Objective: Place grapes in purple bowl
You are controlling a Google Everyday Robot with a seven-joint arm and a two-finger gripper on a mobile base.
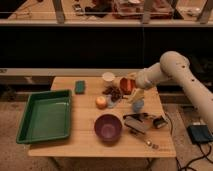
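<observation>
i am holding my gripper [133, 90] over the back right part of the table [85, 144], at the orange-red bowl [123, 83], with its fingers spread wide and gripping nothing. the grapes [114, 92] are lying just left of it, near the orange fruit [101, 102]. the purple bowl [108, 127] is sitting toward the front edge, apart from the grapes

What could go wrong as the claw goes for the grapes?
The open claw hangs just right of the grapes, in a crowded spot. Reaching in, it may bump the orange-red bowl or the white cup behind them, or grab the orange fruit lying close by. Swinging to the purple bowl, it could clip the blue cup.
</observation>
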